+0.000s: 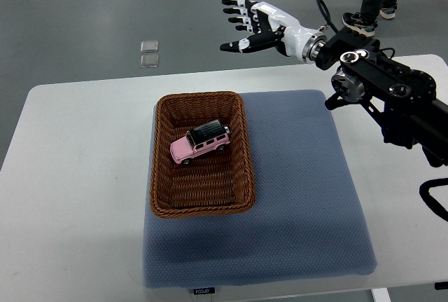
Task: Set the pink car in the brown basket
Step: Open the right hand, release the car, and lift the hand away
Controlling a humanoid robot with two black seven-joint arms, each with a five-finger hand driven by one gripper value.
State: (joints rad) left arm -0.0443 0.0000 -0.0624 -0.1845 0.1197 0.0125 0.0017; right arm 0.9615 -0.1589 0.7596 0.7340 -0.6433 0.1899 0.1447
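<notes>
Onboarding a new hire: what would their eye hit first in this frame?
The pink car sitting inside the brown basket on the blue mat's left side. Next, the right hand, open with fingers spread, raised beyond the table's far edge.

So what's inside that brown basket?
A pink car sits on the woven floor of the brown basket, nothing else showing. The floor beneath the car is hidden. The right hand hovers open, away from it.
</notes>
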